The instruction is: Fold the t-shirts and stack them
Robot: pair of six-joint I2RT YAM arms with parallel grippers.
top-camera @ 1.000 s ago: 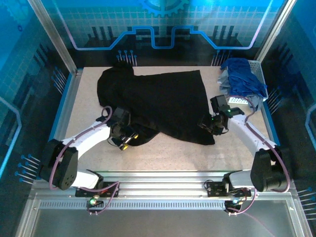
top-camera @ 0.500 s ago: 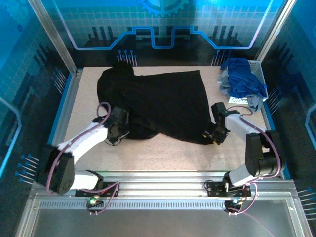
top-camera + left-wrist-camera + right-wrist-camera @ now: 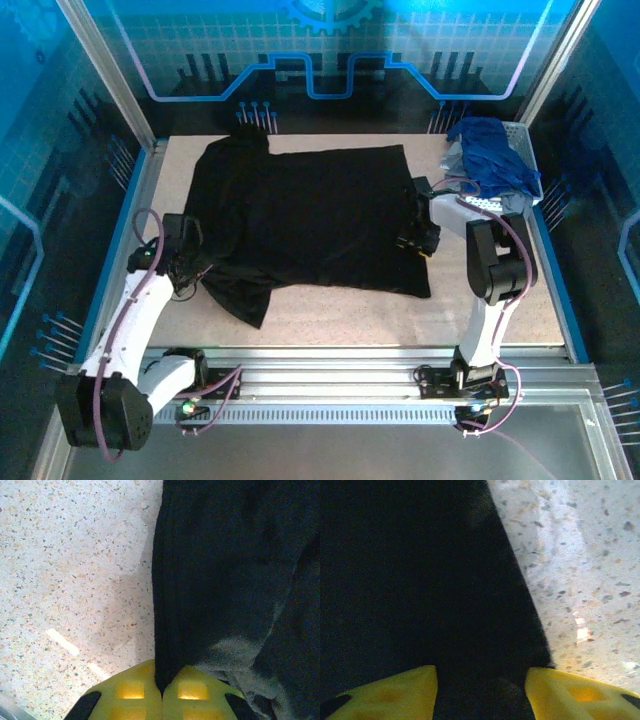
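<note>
The large black t-shirt (image 3: 310, 215) lies spread over the middle of the table, with no print showing. My left gripper (image 3: 190, 265) is at the shirt's left edge, its yellow fingertips (image 3: 135, 692) shut on a fold of black cloth (image 3: 225, 555). At the right edge my right gripper (image 3: 415, 243) stands open, yellow fingers (image 3: 580, 690) wide apart and black cloth (image 3: 420, 555) lying between them. A royal blue t-shirt (image 3: 490, 160) and a pale grey-blue one (image 3: 456, 168) are heaped at the back right.
The white mesh basket (image 3: 482, 204) holds the blue heap in the back right corner. Blue side rails (image 3: 118, 250) and a back wall fence the speckled table (image 3: 330, 320). Bare tabletop runs along the front edge below the shirt.
My left gripper swung out to the left, dragging the shirt's lower left part with it, so the shirt lies wider and flatter. My right gripper moved back along the right edge.
</note>
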